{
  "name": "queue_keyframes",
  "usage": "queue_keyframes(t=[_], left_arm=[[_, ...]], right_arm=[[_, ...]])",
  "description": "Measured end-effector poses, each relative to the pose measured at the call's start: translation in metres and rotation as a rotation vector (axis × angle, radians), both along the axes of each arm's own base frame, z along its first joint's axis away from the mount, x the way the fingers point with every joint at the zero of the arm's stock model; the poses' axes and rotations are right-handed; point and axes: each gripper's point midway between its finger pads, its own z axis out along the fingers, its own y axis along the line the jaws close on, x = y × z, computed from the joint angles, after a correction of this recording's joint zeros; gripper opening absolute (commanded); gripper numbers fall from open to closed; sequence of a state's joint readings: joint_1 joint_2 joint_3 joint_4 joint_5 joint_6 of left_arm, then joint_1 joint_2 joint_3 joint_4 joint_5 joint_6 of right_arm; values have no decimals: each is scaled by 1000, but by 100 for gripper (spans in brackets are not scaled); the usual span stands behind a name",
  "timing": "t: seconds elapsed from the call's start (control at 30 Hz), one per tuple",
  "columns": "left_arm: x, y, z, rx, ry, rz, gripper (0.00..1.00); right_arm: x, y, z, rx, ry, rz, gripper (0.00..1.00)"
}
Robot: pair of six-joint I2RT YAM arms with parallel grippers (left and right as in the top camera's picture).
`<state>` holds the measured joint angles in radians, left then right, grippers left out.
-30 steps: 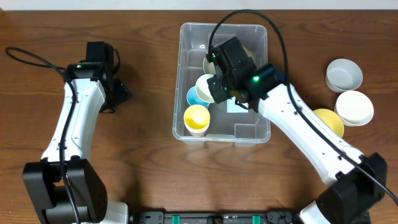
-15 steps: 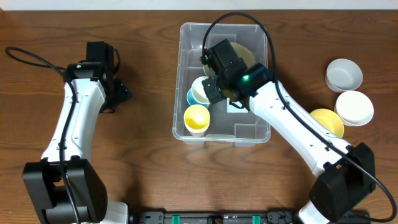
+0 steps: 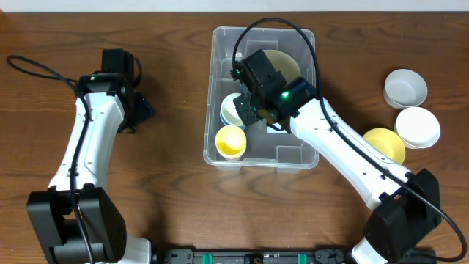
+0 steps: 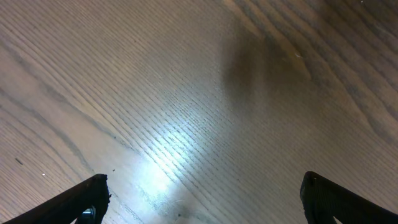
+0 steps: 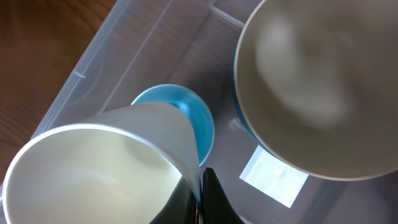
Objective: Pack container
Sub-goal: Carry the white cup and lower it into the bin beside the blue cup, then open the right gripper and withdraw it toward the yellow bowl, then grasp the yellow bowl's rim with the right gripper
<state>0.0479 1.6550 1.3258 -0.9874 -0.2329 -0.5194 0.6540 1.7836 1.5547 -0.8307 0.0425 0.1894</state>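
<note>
Two pincers: my right pincer (image 5: 202, 194) clamps a white cup (image 5: 106, 158) inside the container (image 3: 215, 73); my left pincer (image 4: 205, 199) gapes wide, empty.

Colour record: contents and surround.
Container (image 3: 215, 88) clear, white label (image 5: 273, 177); inside, cream-white cup (image 5: 93, 168), blue cup (image 5: 200, 121), yellow cup (image 3: 231, 139), beige bowl (image 5: 311, 81). Outside: yellow bowl (image 3: 388, 141), white bowl (image 3: 405, 88), cream bowl (image 3: 418, 126), brown wood-grain table (image 3: 168, 73).
</note>
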Motion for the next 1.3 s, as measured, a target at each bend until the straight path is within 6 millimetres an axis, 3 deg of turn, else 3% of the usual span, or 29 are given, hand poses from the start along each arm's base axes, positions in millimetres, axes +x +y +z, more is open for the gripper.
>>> queue_keyframes(t=[0.2,0.47,0.6,0.73,0.83,0.97,1.17,1.23,1.3], left_arm=[[0,0,0,0,0,0,98],[0,0,0,0,0,0,98],[0,0,0,0,0,0,98],[0,0,0,0,0,0,98],[0,0,0,0,0,0,98],[0,0,0,0,0,0,98],[0,0,0,0,0,0,98],[0,0,0,0,0,0,98],[0,0,0,0,0,0,98]], right_arm=[[-2,-2,-2,-16,6,10,33],[3,-9,-2,-42,-10,-14,40],[5,-33,-2,-71,16,-61,41],[10,-89,22,-73,19,-189,43],[12,-151,52,-58,-13,-341,44],[9,-232,72,-52,-27,-556,45],[2,-324,60,-51,21,-834,45],[-5,-347,47,-25,55,-907,46],[-12,-357,35,-6,88,-945,47]])
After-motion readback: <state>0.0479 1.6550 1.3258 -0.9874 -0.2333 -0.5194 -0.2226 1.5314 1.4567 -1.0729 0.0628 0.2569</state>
